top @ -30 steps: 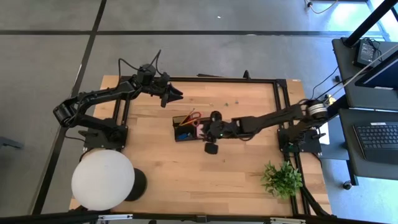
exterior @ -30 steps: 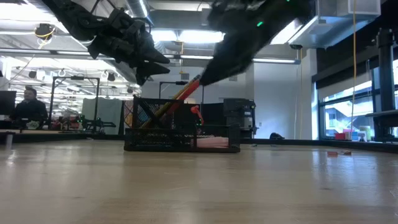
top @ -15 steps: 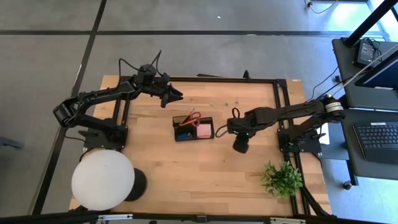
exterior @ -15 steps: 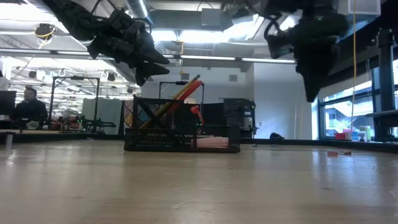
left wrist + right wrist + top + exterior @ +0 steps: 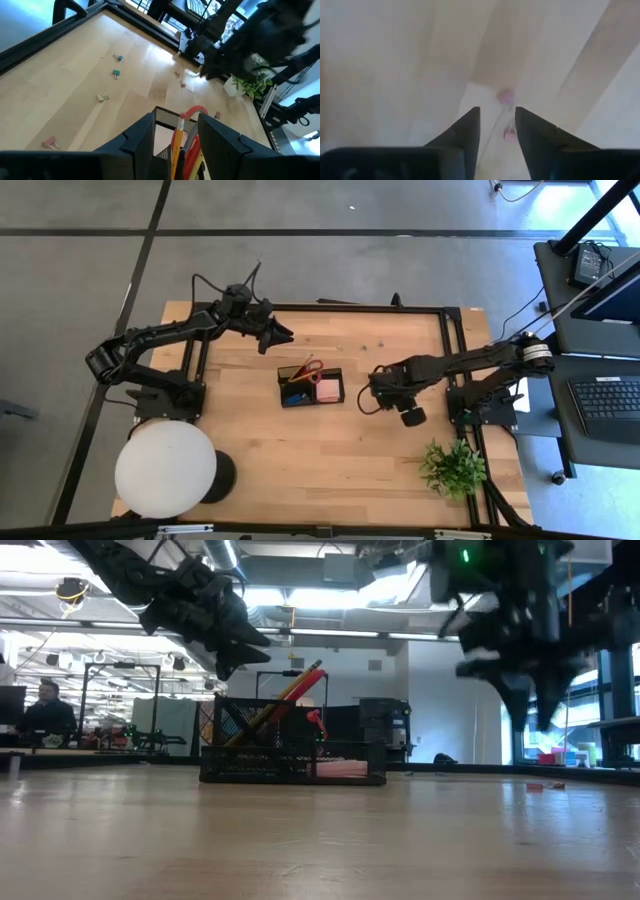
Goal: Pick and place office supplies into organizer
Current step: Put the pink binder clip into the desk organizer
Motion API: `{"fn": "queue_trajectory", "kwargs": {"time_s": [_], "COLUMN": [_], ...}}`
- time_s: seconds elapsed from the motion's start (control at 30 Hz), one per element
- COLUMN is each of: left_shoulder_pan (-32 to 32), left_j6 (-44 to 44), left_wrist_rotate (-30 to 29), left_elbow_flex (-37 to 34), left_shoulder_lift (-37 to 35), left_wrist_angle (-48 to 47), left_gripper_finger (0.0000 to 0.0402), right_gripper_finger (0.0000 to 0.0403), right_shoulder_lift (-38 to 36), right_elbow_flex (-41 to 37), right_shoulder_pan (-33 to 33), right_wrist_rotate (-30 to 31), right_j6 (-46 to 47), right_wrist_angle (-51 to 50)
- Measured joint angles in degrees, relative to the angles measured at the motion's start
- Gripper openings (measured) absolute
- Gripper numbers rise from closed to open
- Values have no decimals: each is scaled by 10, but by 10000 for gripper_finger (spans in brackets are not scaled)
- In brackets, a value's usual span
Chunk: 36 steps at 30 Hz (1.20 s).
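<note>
1. Your left gripper (image 5: pixel 283 333) hung with its fingers apart near the worktop's far edge.
2. The organizer (image 5: pixel 312 388) sat mid-worktop, already stocked.
3. Your right gripper (image 5: pixel 496 131), fingers apart and empty, hovered over small pink clips (image 5: pixel 506 96): probably light and slippery, best pinched across the body.

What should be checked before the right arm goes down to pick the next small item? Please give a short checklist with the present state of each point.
1. Right gripper open: ok, a gap shows between its fingers.
2. Target under it: ok, small pink clips lie on the table between the fingers.
3. Right gripper empty: ok, nothing between the fingers.
4. Organizer free to receive: ok, scissors and pink note block sit inside, no arm over it.
5. Left gripper out of the way: ok, it hovers behind the organizer.
6. Height above the clips: cannot tell.
</note>
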Motion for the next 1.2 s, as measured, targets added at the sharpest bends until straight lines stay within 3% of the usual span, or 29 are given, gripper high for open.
{"fn": "queue_trajectory", "kwargs": {"time_s": [0.2,0.43,0.53,0.9,1.2], "left_shoulder_pan": [0,0,0,0,0], "left_j6": [26,27,27,27,27], "left_wrist_rotate": [0,-1,-1,-1,-1], "left_elbow_flex": [0,0,0,0,0], "left_shoulder_lift": [0,0,0,0,0], "left_wrist_angle": [-5,-5,-5,-5,-5], "left_gripper_finger": [147,147,147,147,147], "right_gripper_finger": [180,223,228,229,229], "right_shoulder_lift": [0,0,0,2,4], "right_elbow_flex": [-78,-109,-109,-109,-124], "right_shoulder_pan": [-28,-28,-28,-28,-28], "right_wrist_rotate": [1,1,2,34,32], "right_j6": [1,-2,-8,-196,-230], "right_wrist_angle": [55,96,104,135,172]}}
